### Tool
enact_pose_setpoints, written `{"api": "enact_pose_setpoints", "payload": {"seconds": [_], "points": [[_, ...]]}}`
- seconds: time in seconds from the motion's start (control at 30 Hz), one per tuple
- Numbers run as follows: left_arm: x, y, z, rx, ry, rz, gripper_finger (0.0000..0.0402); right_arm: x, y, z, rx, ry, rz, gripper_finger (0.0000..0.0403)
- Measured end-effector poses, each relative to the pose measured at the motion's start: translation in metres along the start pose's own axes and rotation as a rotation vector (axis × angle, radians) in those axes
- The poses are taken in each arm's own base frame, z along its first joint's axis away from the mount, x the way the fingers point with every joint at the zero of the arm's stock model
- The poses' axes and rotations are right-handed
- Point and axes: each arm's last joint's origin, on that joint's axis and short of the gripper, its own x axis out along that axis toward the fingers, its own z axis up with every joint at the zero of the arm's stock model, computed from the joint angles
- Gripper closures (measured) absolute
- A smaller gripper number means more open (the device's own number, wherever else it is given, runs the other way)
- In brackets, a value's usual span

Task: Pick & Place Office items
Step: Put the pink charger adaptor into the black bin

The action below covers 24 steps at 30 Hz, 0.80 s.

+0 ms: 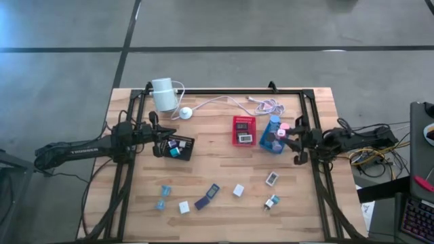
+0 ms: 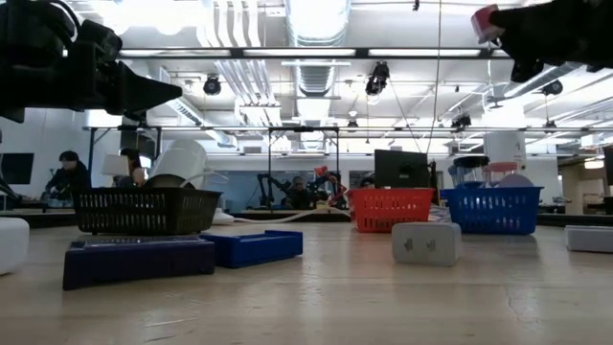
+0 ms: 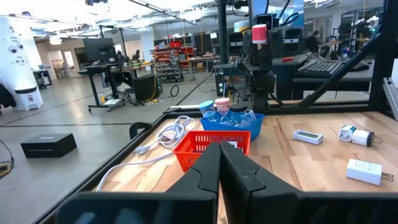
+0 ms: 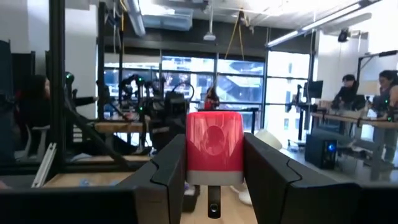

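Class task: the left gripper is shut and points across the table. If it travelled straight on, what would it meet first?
Probably the red basket, directly ahead of the left gripper; the blue basket sits behind it. Depth is uncertain; the gripper may pass above it.

three trays [image 1: 244, 130], seven loose office items [image 1: 238, 190], one white cylinder [image 1: 163, 93]

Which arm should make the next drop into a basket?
Right. Its gripper already holds a pink piece over the blue basket. The left gripper is shut and empty above the black basket.

two dark jointed arms [image 1: 81, 148] with angular black fingers [image 4: 267, 174].
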Motion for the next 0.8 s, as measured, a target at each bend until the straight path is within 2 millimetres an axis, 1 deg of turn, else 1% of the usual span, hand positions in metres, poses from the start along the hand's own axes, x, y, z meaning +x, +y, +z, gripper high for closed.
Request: {"api": "enact_pose_setpoints", "payload": {"seconds": [0.13,0.47,0.8], "points": [[0.000,0.000,0.000,0.008,0.000,0.000,0.0388,-0.001,0.001,-0.008,-0.007,0.023,0.001,0.0280],[0.000,0.000,0.000,0.069,-0.001,0.002,0.0388,-0.001,0.000,-0.012,-0.009,0.050,-0.017,0.0280],[0.000,0.000,0.000,0.071,-0.001,0.002,0.0386,-0.001,0.000,-0.013,0.001,0.054,-0.026,0.0279]]}}
